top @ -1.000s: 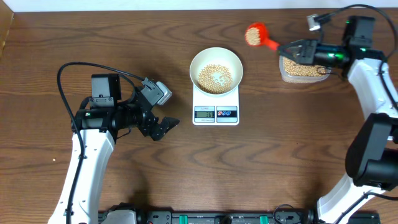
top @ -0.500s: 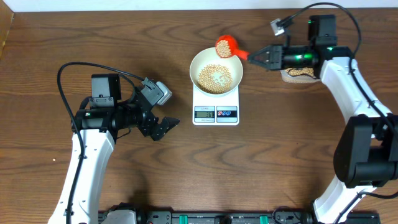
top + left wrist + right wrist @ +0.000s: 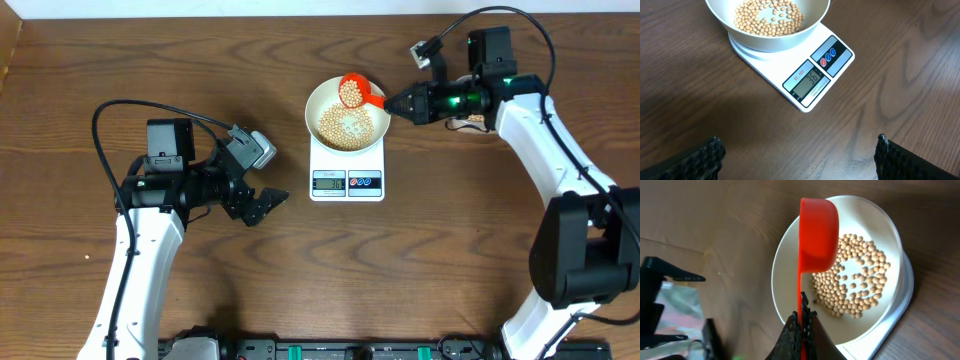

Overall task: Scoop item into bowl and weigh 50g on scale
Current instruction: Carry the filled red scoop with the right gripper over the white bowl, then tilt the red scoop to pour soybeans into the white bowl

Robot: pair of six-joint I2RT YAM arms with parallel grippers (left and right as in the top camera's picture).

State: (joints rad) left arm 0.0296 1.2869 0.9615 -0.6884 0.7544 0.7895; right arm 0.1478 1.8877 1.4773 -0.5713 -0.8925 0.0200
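**First speaker:** Two arms share a brown wooden tabletop (image 3: 450,250). How does the left one stand?

**Second speaker:** The left gripper (image 3: 265,204) hangs left of centre, its jaws spread wide and holding nothing.

**First speaker:** And past it?

**Second speaker:** The scale (image 3: 347,182) sits mid-table toward the far edge, its display reading 36. The white bowl (image 3: 322,98) rests on it, with beans (image 3: 345,125) covering its bottom.

**First speaker:** Farther still?

**Second speaker:** The right gripper (image 3: 392,101) pinches the handle of a red scoop (image 3: 817,235), which is full of beans and held over the bowl's far side.
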